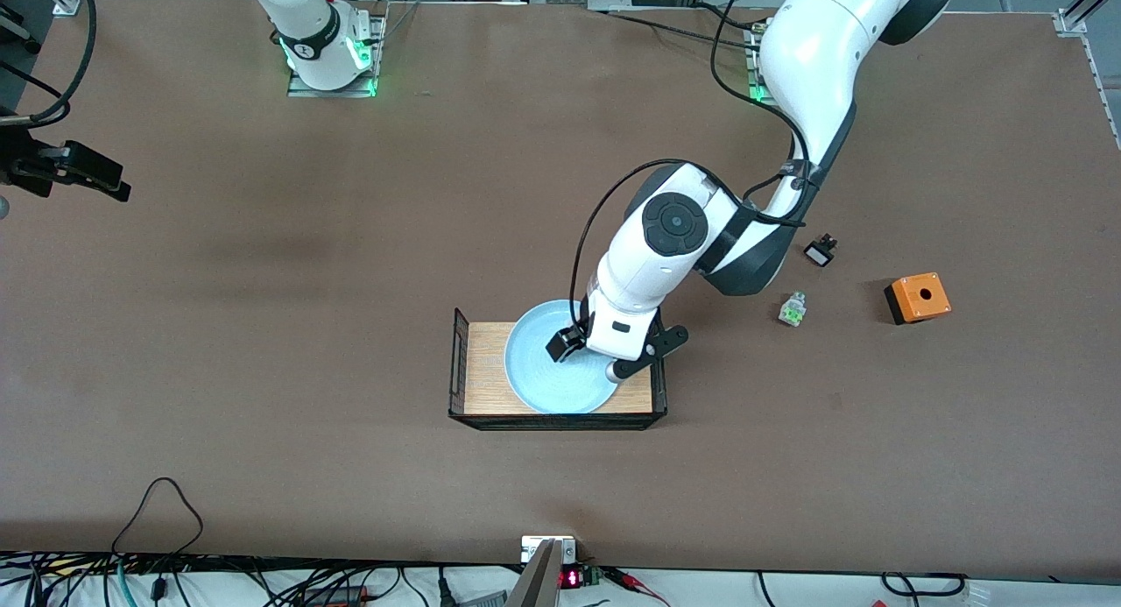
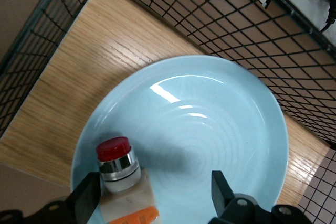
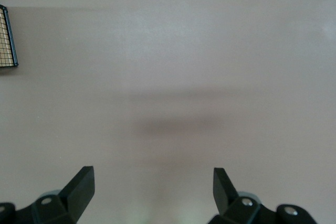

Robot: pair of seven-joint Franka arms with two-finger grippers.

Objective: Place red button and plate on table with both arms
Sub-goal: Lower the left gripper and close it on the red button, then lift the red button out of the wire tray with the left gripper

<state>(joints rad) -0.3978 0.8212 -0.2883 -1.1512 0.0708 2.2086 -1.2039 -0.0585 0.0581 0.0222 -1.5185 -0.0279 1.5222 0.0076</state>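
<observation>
The light blue plate (image 1: pixel 543 375) lies in the wooden tray (image 1: pixel 486 362) near the middle of the table (image 1: pixel 263 344). My left gripper (image 1: pixel 574 349) is low over the plate. In the left wrist view the gripper (image 2: pixel 155 200) is open. The red button (image 2: pixel 121 174), with its red cap, white body and orange block, lies on the plate (image 2: pixel 210 129) between the fingers, close against one finger (image 2: pixel 86 203). The front view does not show the button. My right gripper (image 3: pixel 152 187) is open and empty over bare table (image 3: pixel 168 77) toward the right arm's end, where it waits (image 1: pixel 105 182).
The tray has black wire mesh ends (image 1: pixel 457 362). Toward the left arm's end of the table stand an orange box with a hole (image 1: pixel 917 298), a green-and-clear small part (image 1: pixel 793 310) and a small black part (image 1: pixel 821 251). Cables lie along the table's front edge.
</observation>
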